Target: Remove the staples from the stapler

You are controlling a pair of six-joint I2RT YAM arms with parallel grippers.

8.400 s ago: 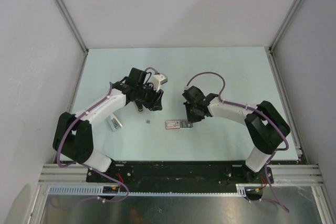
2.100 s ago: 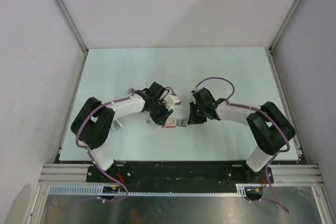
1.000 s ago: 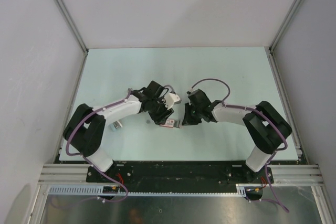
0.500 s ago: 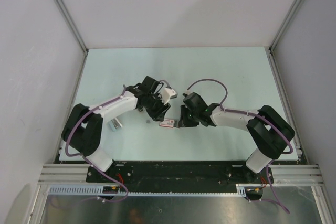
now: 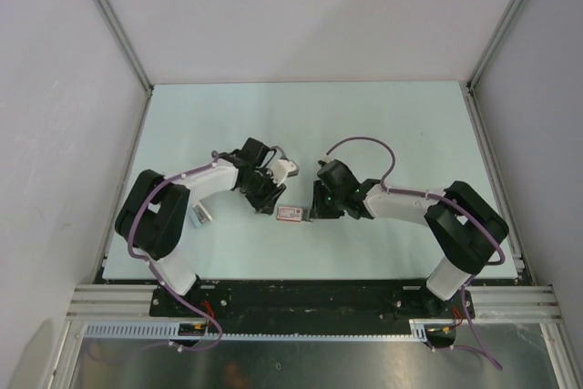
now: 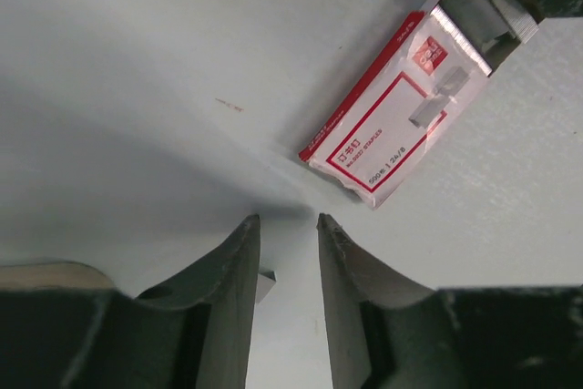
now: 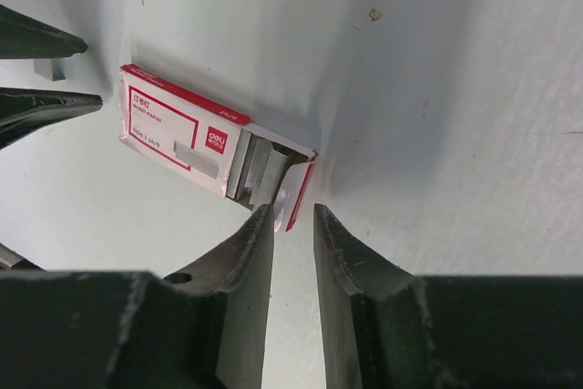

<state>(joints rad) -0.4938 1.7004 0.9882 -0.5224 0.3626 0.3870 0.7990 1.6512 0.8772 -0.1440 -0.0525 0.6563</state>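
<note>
The stapler (image 5: 196,216), small and pale blue and silvery-white, lies on the table beside my left arm, away from both grippers. A flat pink-red staple box (image 5: 291,214) lies between the grippers. My left gripper (image 5: 271,202) is open and empty, with its tips (image 6: 281,221) just short of the box (image 6: 392,125). A tiny silvery staple bit (image 6: 264,287) lies by its left finger. My right gripper (image 7: 290,211) is open a little at the box's open end (image 7: 196,138), where staple strips (image 7: 264,170) show. Its left finger touches the flap.
The pale green table (image 5: 410,125) is walled by white panels with metal posts at the sides. The left gripper's fingertips (image 7: 41,43) show at the left edge of the right wrist view, with the staple bit (image 7: 50,68) between them.
Over the earlier frames both grippers came in on the pink-red box from either side. In the last half second the left gripper drew back slightly to the left; the box barely moved.
</note>
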